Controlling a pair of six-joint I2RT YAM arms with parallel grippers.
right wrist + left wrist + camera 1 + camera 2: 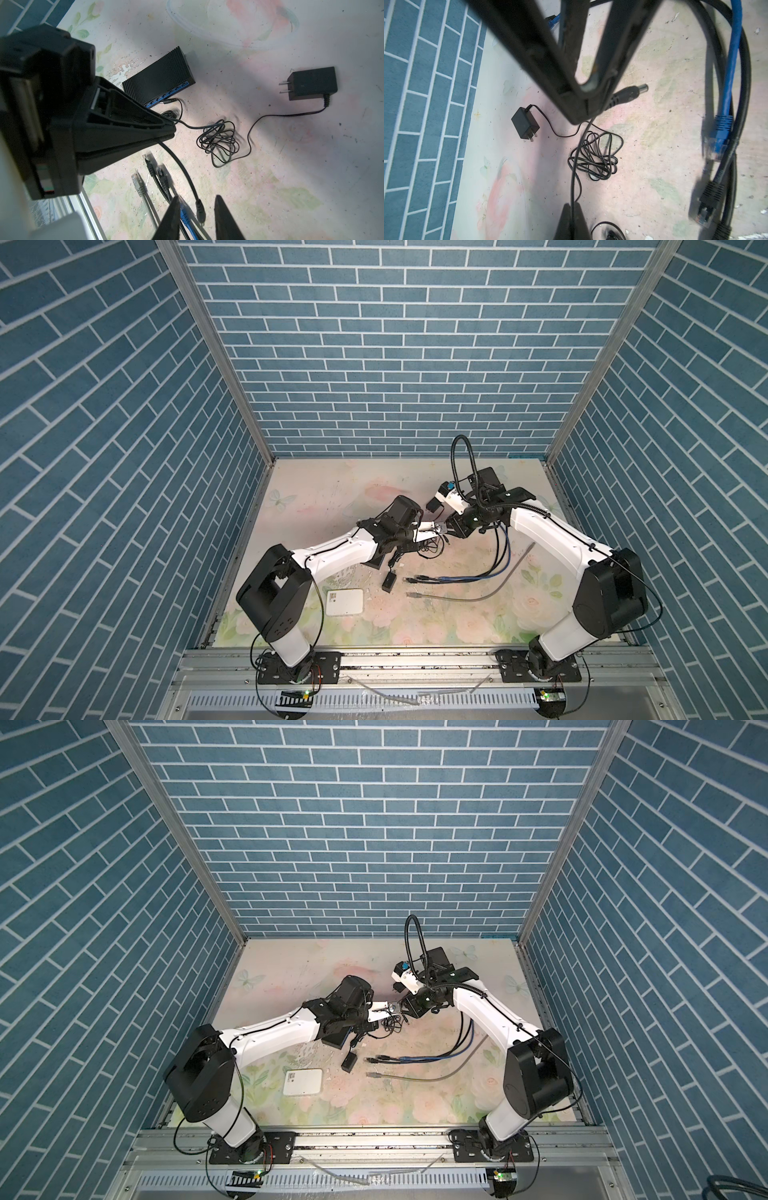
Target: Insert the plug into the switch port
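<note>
Pinches the thin black cable in the left hand, fully closed, above the table. Holds the right hand open around the barrel plug, with a small gap on each side, not yet gripping. Leaves the switch flat on the table, apart from the plug.

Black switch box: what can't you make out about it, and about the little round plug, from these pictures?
- Network switch: no round power socket shows in right wrist view; in both top views the left arm covers most of it.
- Barrel plug: blurred in right wrist view, so contact with the right gripper is unclear; too small in top views.
- White box: label too small to read in top views.
</note>
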